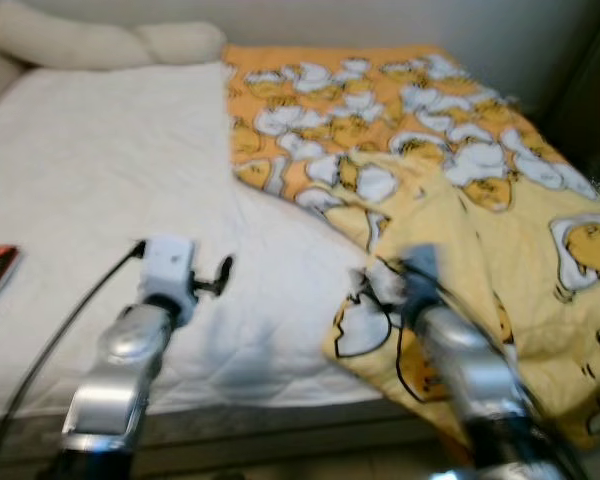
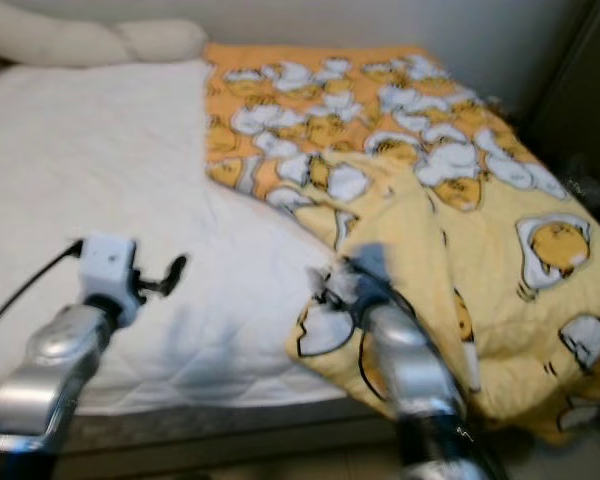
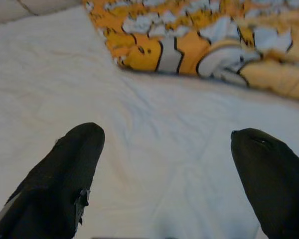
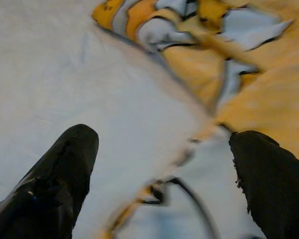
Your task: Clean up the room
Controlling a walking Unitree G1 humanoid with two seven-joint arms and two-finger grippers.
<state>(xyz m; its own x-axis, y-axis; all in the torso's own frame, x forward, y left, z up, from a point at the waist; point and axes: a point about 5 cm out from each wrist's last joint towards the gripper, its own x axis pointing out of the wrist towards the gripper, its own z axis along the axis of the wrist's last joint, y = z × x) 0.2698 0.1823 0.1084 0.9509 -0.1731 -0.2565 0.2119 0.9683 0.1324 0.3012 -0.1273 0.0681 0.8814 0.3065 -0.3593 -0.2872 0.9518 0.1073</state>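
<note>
hovering my right end effector (image 4: pixel 162 184) wide open over the yellow blanket (image 1: pixel 500 200) edge, left end effector (image 3: pixel 164 179) open, empty above the bed (image 1: pixel 110 170)

Both silver arms reach forward, fingers spread on each.

The left arm (image 1: pixel 120 370) stretches ahead, its white wrist block leading, and the left gripper (image 3: pixel 164 174) holds its two black fingers (image 3: pixel 65 184) wide apart, nothing between them. The right arm (image 1: pixel 470 370) extends alongside, blurred; the right gripper (image 4: pixel 162 179) likewise keeps its fingers (image 4: pixel 55 184) parted and empty.
</note>
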